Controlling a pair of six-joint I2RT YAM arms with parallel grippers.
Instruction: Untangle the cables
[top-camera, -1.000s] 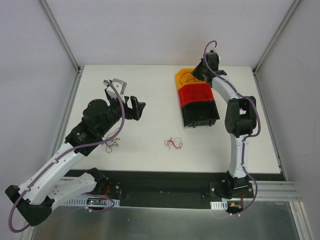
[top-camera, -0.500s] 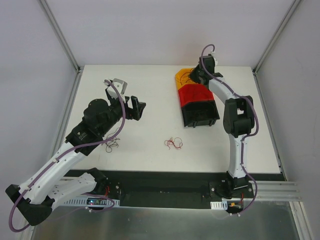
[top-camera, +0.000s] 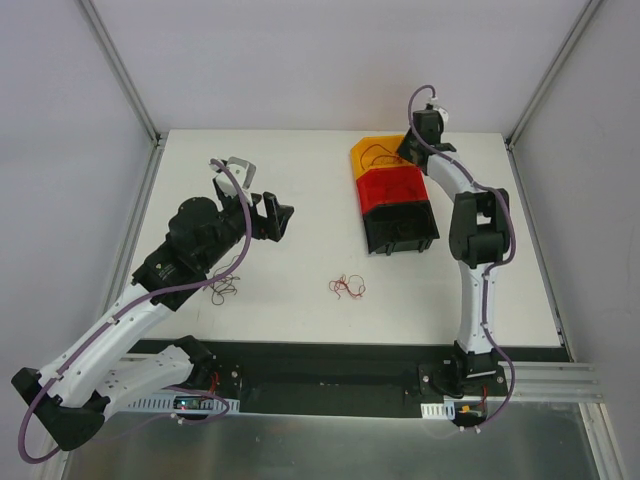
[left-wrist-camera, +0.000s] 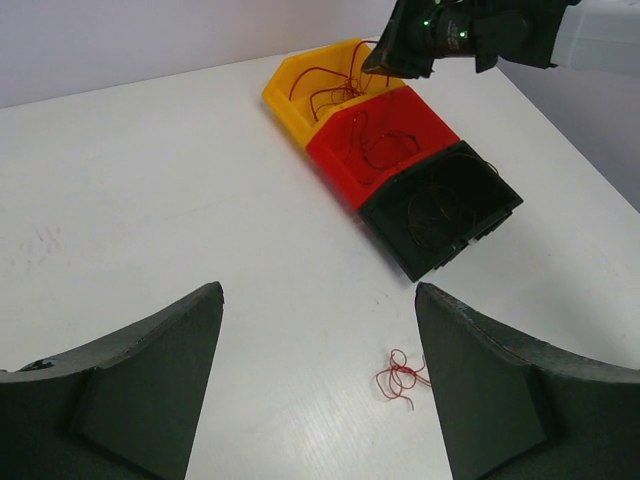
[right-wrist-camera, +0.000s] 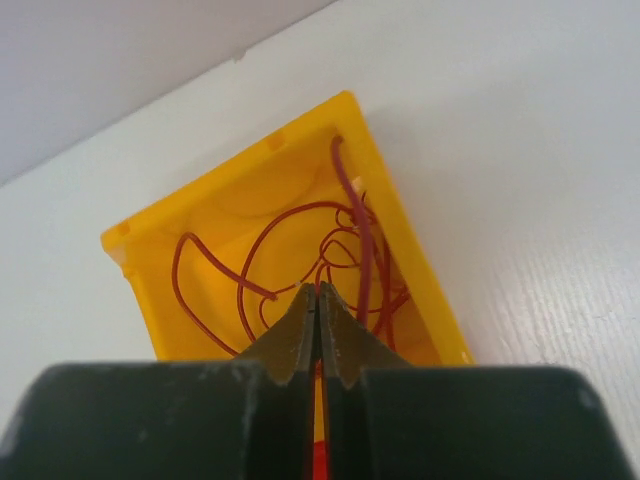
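Right gripper (right-wrist-camera: 318, 295): jaws pressed together, tip low over the yellow bin (right-wrist-camera: 250, 185); whether a strand is pinched cannot be told.
Dark red cables (right-wrist-camera: 362, 230): loose loops lying inside the yellow bin.
Red bin (left-wrist-camera: 345, 165), black bin (left-wrist-camera: 390, 245): next in the row, each holding thin wires.
Left gripper (left-wrist-camera: 318, 300): jaws wide apart, empty, hovering over the counter (top-camera: 300, 170).
Red tangle (left-wrist-camera: 400, 378): on the counter ahead of the left gripper.
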